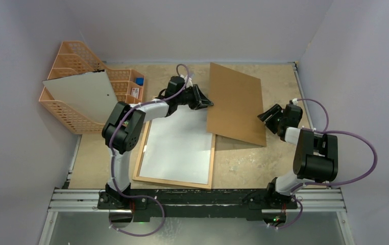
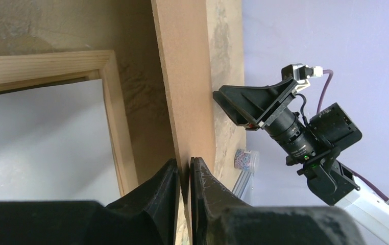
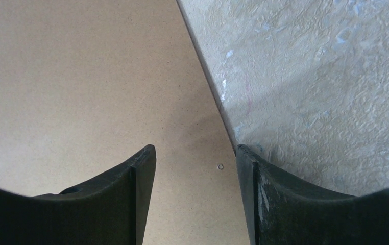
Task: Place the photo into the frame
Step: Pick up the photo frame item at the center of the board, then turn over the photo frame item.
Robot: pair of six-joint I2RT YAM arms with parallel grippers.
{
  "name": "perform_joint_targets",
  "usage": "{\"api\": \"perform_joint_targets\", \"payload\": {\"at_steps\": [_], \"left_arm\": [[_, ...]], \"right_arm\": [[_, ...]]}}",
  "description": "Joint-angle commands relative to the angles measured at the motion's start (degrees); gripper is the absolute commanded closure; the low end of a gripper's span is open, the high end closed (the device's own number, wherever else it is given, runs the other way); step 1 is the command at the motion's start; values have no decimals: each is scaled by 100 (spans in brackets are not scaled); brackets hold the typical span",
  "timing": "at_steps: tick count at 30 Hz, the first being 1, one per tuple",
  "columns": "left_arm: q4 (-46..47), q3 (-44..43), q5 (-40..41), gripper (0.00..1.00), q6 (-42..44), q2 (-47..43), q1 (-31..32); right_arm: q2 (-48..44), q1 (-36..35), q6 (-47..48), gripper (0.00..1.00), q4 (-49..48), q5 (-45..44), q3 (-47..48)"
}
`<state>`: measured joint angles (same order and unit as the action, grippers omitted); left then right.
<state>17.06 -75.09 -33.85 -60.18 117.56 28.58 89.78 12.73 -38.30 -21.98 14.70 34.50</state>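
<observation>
Near the middle of the surface's (image 1: 264, 158) near edge, the frame (image 1: 140, 162) is laid flat, its light-wood edging seen on all sides. The photo (image 1: 177, 145) is seen lying inside it, white back up, and is bounded by the edging.

A brown hardboard panel (image 1: 236, 102) is placed just right of the frame, toward the far edge. In the overhead view its near left corner covers the frame's far right corner.

The left end effector (image 2: 185, 171) is set at the panel's left edge. Its jaws are drawn narrow, and that edge is pinched between them.

The right end effector (image 3: 195, 158) is held over the panel's right edge. Its jaws are spread wide, nothing is gripped, and the edge line is seen between the fingers (image 3: 136, 178).

At the far left corner an orange mesh organizer (image 1: 67, 115) is stood, and a pale grey sheet (image 1: 82, 94) is leaned against it.
</observation>
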Motion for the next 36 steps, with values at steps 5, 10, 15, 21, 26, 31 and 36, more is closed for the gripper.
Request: {"api": "perform_joint_targets", "payload": {"at_steps": [5,10,15,21,26,31,36], "left_arm": [[189,-420,-140,100,523,-160,135],[-353,-543,364,100,1263,-576,177],[-738,-632,858,100,1949,-1071,384],[-901,-619,1847,100,2516,-1682,905],[-958,-583,2826,100,3205,-2173,1494],[-687,-331,3727,100,3688,-2534,2034],[-167,-27,4507,100,3994,-2703,2485]], "right_arm": [[-127,-87,215,37,1137,27,-113],[-496,-89,197,32,1359,-413,0],[-1212,-163,64,25,1856,-1117,276],[-2075,-584,70,20,2786,-2119,951],[-2649,-997,127,21,3247,-2317,1610],[-3151,-1657,165,23,3420,-2233,2265],[-3378,-2240,215,25,3542,-2172,2884]]}}
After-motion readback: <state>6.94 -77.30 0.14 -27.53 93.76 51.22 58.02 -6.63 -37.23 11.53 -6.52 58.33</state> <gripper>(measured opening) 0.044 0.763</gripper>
